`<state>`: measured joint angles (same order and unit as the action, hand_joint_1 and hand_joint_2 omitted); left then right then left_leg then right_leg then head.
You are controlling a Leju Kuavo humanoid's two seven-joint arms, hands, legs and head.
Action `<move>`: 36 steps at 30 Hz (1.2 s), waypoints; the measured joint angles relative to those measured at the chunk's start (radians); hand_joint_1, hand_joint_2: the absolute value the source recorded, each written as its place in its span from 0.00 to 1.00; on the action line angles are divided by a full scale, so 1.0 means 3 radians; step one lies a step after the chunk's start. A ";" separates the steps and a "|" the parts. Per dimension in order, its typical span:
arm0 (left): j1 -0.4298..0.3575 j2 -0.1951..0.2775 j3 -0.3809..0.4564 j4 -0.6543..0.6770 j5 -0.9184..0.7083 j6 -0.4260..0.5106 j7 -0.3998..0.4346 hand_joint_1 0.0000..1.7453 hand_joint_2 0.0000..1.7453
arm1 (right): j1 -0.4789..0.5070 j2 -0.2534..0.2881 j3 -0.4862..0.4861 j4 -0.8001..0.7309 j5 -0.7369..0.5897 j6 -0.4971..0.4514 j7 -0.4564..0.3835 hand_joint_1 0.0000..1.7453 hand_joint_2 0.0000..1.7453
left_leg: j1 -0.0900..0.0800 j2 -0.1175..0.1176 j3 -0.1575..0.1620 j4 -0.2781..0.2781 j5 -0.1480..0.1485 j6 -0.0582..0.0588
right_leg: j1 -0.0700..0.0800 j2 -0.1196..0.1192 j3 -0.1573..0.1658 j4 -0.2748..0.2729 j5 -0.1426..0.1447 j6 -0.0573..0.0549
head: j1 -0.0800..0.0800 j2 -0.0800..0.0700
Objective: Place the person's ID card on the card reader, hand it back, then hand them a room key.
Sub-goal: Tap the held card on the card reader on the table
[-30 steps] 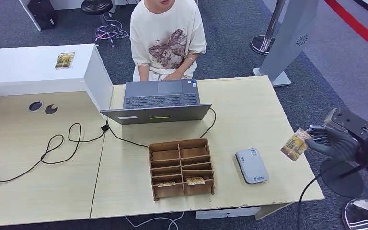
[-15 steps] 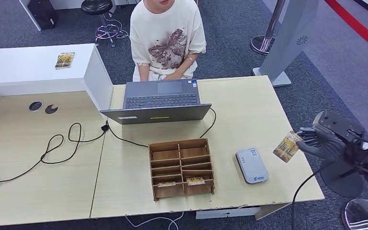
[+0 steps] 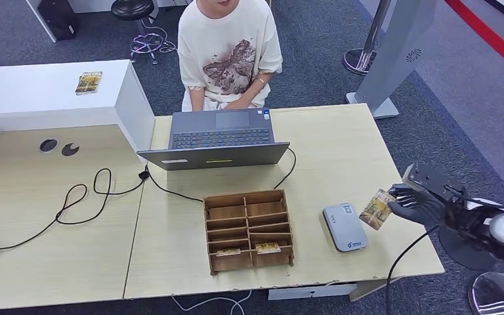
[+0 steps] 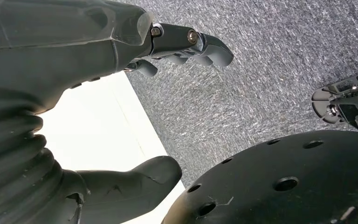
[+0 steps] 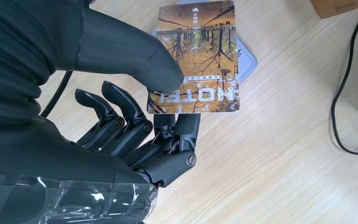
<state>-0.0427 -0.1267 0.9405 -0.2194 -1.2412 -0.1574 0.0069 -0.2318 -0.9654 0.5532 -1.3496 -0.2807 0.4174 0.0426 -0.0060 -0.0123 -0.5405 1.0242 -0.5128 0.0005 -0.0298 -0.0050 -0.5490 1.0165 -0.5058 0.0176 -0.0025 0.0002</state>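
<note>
My right hand (image 3: 415,203) pinches a card (image 3: 377,209) between thumb and fingers, just above the table's right part. The card (image 5: 196,60) has an autumn-tree picture and the word HOTEL, and my right hand (image 5: 121,130) has its thumb pressed on the printed face. The grey card reader (image 3: 344,226) lies flat on the table, just left of the card and apart from it. In the right wrist view a strip of the reader (image 5: 244,60) shows behind the card. My left hand (image 4: 74,51) hangs over the carpet, fingers and thumb apart, holding nothing.
A person in a white T-shirt (image 3: 226,52) sits behind an open laptop (image 3: 223,138). A wooden compartment box (image 3: 248,230) with cards in its front slots stands left of the reader. Another card (image 3: 88,82) lies on the white counter (image 3: 46,92). A black cable (image 3: 85,197) loops across the left table.
My right hand has carried the card leftwards and a little down, from beyond the table's right edge to just beside the reader. The person and the table's objects have not moved.
</note>
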 joint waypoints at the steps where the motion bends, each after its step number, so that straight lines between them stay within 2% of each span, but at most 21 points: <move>1: -0.0001 0.0000 0.0002 0.0000 -0.0004 -0.0002 0.0000 0.00 1.00 | -0.0021 0.0024 0.0030 0.0028 0.0016 0.0000 -0.0003 1.00 1.00 | 0.0000 0.0000 0.0000 0.0000 0.0000 0.0000 | 0.0000 0.0000 0.0000 0.0000 0.0000 0.0000 | 0.0000 0.0000; 19: -0.0010 0.0000 0.0055 0.0000 -0.0075 -0.0016 -0.0011 0.00 1.00 | -0.0503 0.0445 0.0486 0.0522 0.0193 -0.0018 -0.0060 1.00 1.00 | 0.0001 -0.0003 -0.0001 0.0000 0.0001 -0.0002 | 0.0000 -0.0003 0.0000 0.0001 0.0000 0.0000 | 0.0000 0.0000; 36: -0.0011 0.0000 0.0057 0.0000 -0.0115 -0.0033 -0.0012 0.00 1.00 | -0.0556 0.0658 0.0648 0.0776 0.0351 -0.0111 -0.0118 1.00 1.00 | 0.0001 -0.0003 -0.0001 0.0000 0.0001 -0.0002 | 0.0001 -0.0003 0.0000 0.0001 0.0000 0.0000 | 0.0000 0.0000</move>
<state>-0.0461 -0.1267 0.9575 -0.2193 -1.2757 -0.1675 0.0033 -0.3987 -0.7679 0.7475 -1.1168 -0.1754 0.3842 0.0072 -0.0057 -0.0131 -0.5409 1.0242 -0.5124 0.0000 -0.0295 -0.0058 -0.5490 1.0168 -0.5057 0.0175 -0.0025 0.0003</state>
